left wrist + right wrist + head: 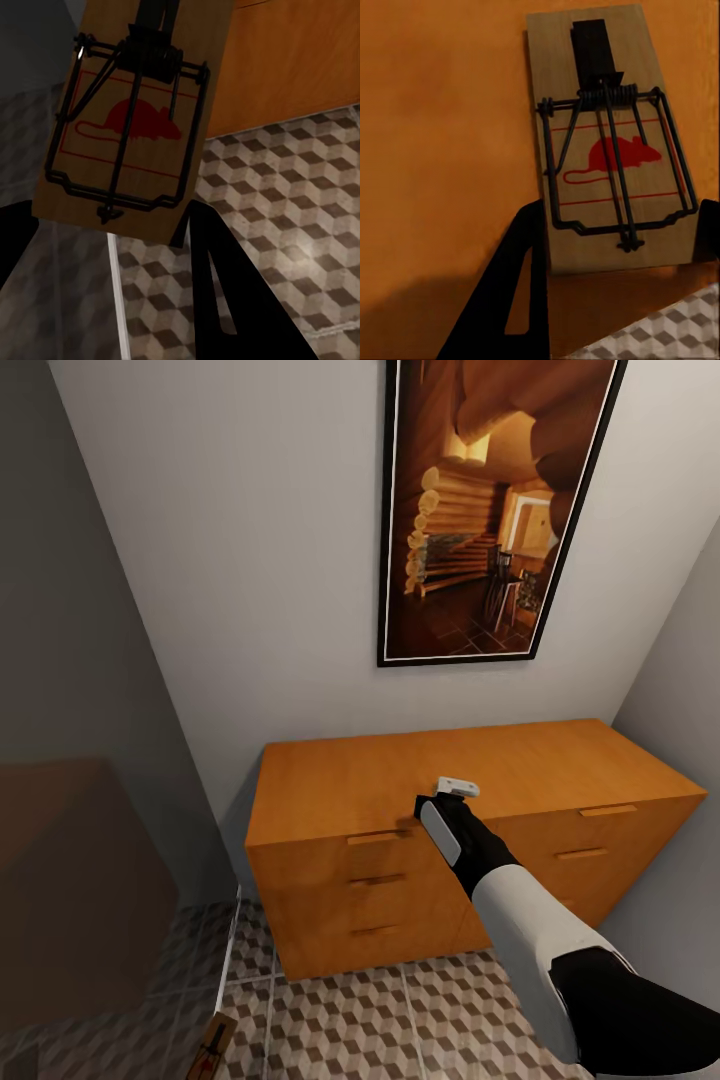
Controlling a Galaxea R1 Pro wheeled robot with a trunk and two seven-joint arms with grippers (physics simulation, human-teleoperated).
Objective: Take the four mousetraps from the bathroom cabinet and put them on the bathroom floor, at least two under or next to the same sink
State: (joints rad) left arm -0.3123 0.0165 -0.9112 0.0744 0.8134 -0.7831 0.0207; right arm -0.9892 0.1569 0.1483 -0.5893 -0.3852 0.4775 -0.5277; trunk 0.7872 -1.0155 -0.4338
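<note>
Each gripper (615,232) grips a mousetrap (611,142) beside cabinet (400,780).

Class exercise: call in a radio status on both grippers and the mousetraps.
Left gripper shut on a brown wooden mousetrap. Right gripper shut on a second trap over the orange-brown wooden cabinet. No obstruction seen.

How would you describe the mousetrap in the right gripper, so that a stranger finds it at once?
Start at the wide orange-brown cabinet under the framed picture. The right gripper is at its front and holds a small wooden mousetrap between its fingers. Unlike the mousetrap in the left gripper, which has patterned floor tiles behind it, this one has mostly orange wood behind it.
</note>
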